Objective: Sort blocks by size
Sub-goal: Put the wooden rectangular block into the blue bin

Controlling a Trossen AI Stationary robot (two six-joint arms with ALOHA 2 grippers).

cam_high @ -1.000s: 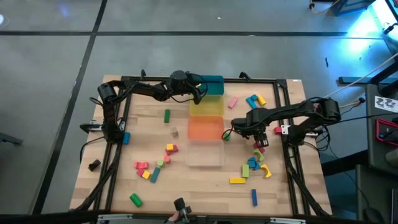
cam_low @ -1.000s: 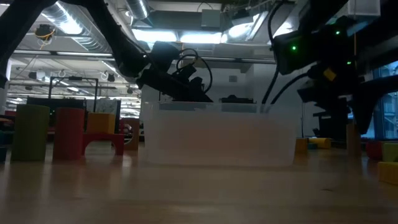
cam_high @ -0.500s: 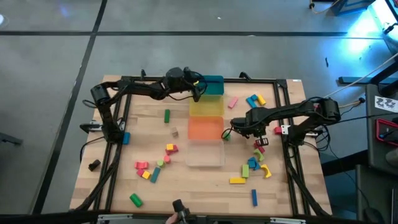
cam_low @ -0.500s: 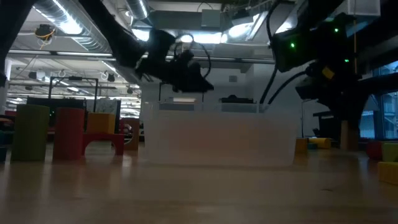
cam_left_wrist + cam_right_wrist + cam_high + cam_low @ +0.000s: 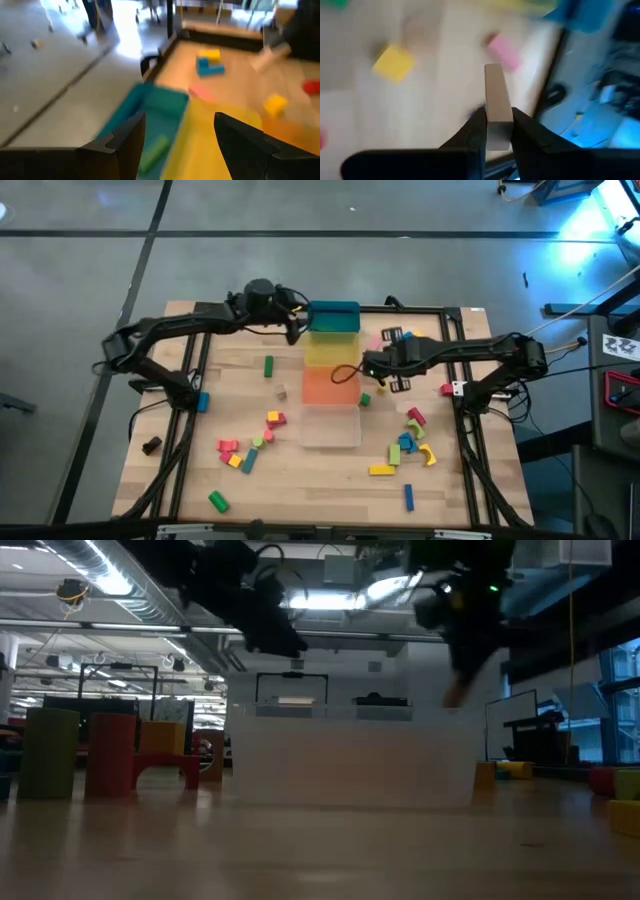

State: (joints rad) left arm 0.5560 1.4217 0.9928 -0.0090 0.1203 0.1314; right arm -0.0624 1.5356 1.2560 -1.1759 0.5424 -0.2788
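1. Across the bench point(image 5: 240, 390), we see most of the blocks loose: a cluster near the left front point(image 5: 245, 450), another near the right front point(image 5: 410, 442), and singles such as a green bar point(image 5: 269, 365) and a blue bar point(image 5: 408, 497). We judge the sort to be at an early stage, with much left.
2. Down the middle we have a row of four bins: teal bin point(image 5: 335, 317) at the back, then yellow bin point(image 5: 331, 350), orange bin point(image 5: 329, 387) and clear bin point(image 5: 329, 425) nearest the front. In the left wrist view a green block point(image 5: 154, 151) lies in the teal bin; the clear bin looks empty from above; what the other two hold we cannot tell.
3. Our right arm reaches in from the right side, its forearm level above the bench, with the right hand point(image 5: 372, 366) just right of the orange and yellow bins.
4. Our left arm stretches along the back edge, and the left hand point(image 5: 292, 326) hangs beside the teal bin with its fingers point(image 5: 126, 145) spread and nothing between them.
5. Smallest, the tan bar point(image 5: 497, 107) is pinched end-on between the right hand's fingers and lifted clear of the bench, a pink block point(image 5: 503, 51) and a yellow block point(image 5: 394, 62) below it. We judge its bin is next.
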